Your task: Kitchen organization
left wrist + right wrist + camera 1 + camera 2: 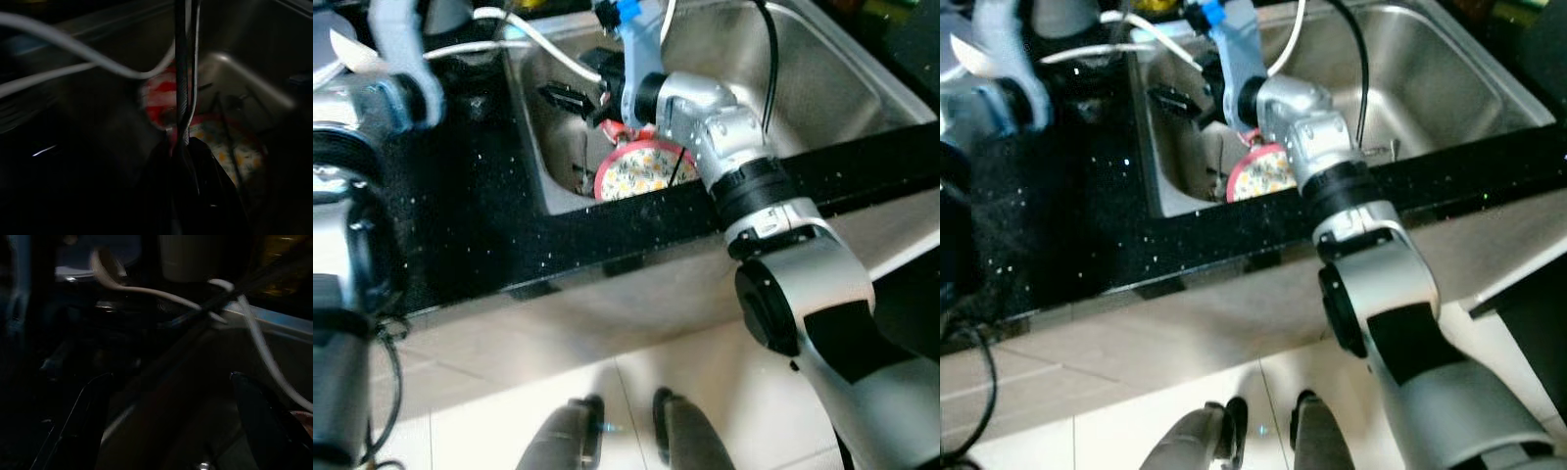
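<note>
A floral plate with a red rim leans inside the steel sink, near its front left corner. Behind it sits a red object, partly hidden. My right arm reaches down into the sink right above the plate. The right gripper is open, its fingers wide apart with nothing between them. My left gripper hangs over the countertop left of the sink, pointing at the plate. In the dark left wrist view its fingers look shut and empty, with a thin cable crossing in front.
A black speckled countertop surrounds the sink, its front edge just before me. White cables stretch across the sink's back left corner. My feet stand on pale floor tiles. Containers stand at the counter's back edge.
</note>
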